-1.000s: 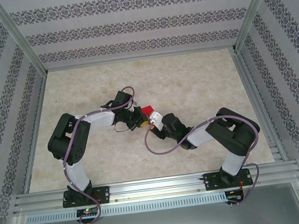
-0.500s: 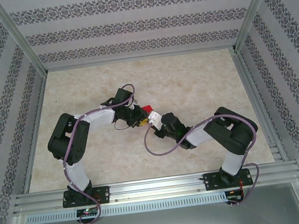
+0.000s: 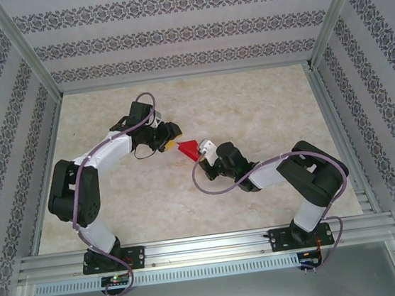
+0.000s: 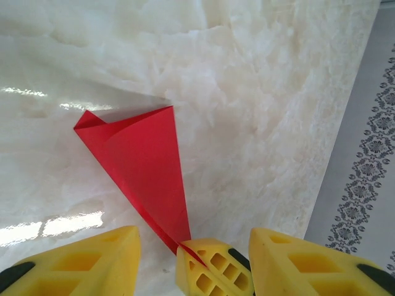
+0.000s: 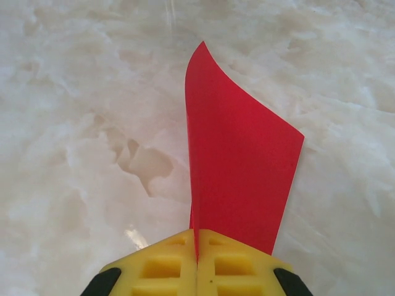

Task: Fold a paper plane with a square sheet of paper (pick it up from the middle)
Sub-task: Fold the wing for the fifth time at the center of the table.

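The square sheet of paper is folded into a slim red dart, the paper plane [image 3: 188, 149], held just above the middle of the marble table. My right gripper [image 3: 201, 152] is shut on its narrow end. In the right wrist view the yellow fingertips [image 5: 179, 262] press together on the red paper [image 5: 241, 160], which stands on edge ahead of them. My left gripper [image 3: 171, 141] is open to the left of the plane. In the left wrist view its fingers [image 4: 80, 262] stand wide apart on either side of the right gripper's fingertips [image 4: 213, 268], clear of the red paper [image 4: 142, 160].
The pale marble table [image 3: 250, 106] is enclosed by patterned walls [image 3: 170, 37] and aluminium frame posts [image 3: 26, 53]. In the left wrist view the wall [image 4: 370, 154] runs along the table's right edge. The arm bases sit on the near rail [image 3: 209, 247].
My left gripper has opened, let go of the paper and drawn back to the left. My right gripper has shut on the paper's narrow end and now holds it alone.
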### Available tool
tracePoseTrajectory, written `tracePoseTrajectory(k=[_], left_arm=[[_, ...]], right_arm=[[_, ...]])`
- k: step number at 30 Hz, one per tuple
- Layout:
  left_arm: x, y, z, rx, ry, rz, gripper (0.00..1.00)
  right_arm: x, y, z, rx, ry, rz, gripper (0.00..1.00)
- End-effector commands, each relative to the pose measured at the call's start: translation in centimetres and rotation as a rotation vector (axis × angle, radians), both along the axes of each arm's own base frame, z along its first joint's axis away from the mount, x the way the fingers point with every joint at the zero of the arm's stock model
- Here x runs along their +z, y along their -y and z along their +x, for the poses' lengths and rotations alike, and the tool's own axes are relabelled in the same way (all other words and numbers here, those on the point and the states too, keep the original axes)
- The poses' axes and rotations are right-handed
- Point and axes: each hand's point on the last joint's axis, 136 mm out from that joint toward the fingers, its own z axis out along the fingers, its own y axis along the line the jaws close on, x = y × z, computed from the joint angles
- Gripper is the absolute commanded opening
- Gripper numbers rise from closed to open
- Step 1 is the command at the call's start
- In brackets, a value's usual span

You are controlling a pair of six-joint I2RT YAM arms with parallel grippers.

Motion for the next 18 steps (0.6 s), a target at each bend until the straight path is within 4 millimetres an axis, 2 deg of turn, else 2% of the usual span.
tracePoseTrajectory(k=[1,8,18], left_arm=[[-0.3,-0.2,-0.7,-0.03,0.044,0.011,0.51],[-2.0,-0.1,-2.0,-0.033,0.075,-0.055,0.5],[-3.5,0.3,-3.0,-0.031,0.083,-0.127,0.47]], right_arm=[[1.2,-1.1,-0.1,-0.008,-0.132,0.146,0.0],[1.0,-1.2,0.4,-0.063,-0.326,0.3,0.0],[0.4,-0.4,1.0,-0.116,-0.471,0.405,0.0]])
